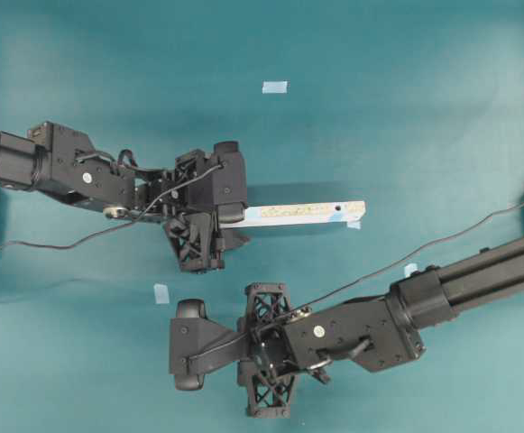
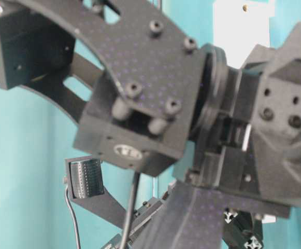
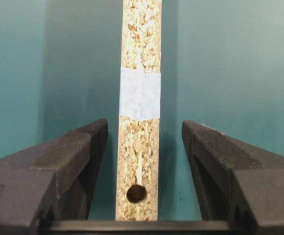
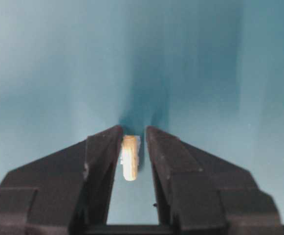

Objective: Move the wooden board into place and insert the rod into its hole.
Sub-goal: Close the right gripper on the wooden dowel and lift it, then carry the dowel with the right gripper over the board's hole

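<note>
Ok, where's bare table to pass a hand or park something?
Bare mat spans the far side beyond the tape square. Also free: right of the board end, above the right arm. Crowded in the middle, where the left gripper straddles the board and the right gripper brackets the rod.

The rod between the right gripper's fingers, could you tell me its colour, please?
Cream-white; the rod shows best in the right wrist view.

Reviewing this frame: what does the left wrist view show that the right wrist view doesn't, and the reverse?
Only the left wrist view shows the wooden board, with a pale blue patch and its hole, lying between the left gripper fingers with gaps on both sides. Only the right wrist view shows the rod, between the nearly closed right gripper fingers. Both show black fingers over the teal table.
</note>
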